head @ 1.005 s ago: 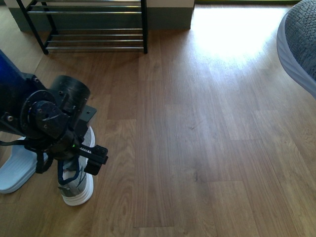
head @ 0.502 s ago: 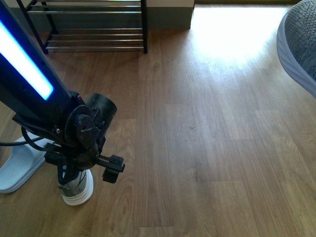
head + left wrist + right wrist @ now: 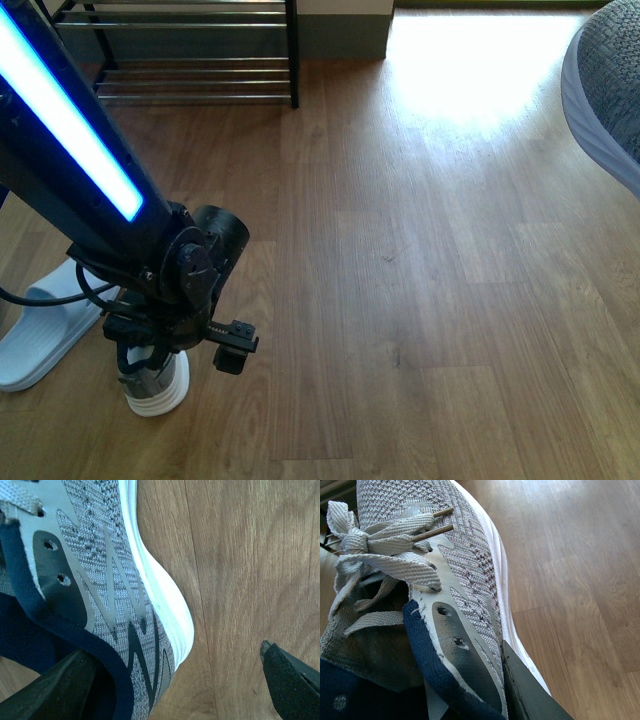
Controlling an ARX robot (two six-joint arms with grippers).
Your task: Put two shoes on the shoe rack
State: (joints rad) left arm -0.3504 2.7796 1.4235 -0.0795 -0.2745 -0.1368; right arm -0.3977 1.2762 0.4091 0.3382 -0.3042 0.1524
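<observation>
One grey sneaker (image 3: 156, 388) stands on the wooden floor at the lower left, beside a pale blue slide (image 3: 40, 335). My left gripper (image 3: 182, 348) is down on this sneaker and open. In the left wrist view one finger (image 3: 55, 690) sits inside the navy collar and the other finger (image 3: 292, 680) stands well clear of the white sole, so the sneaker's (image 3: 100, 590) side wall lies between the jaws. The other grey sneaker (image 3: 606, 90) hangs at the far right edge. My right gripper (image 3: 470, 690) is shut on this sneaker's (image 3: 455, 570) collar, with an outer finger (image 3: 527, 692) against its side. The shoe rack (image 3: 190, 60) stands at the back left.
The left arm's lit blue strip (image 3: 70, 125) runs across the left of the front view and hides part of the floor and rack. A grey wall base (image 3: 340, 35) runs behind the rack. Sunlit wooden floor (image 3: 460, 80) lies at the back right.
My left arm has swung down and to the right over the floor sneaker, and more of the slide now shows. The sneaker held at the right has not moved.
</observation>
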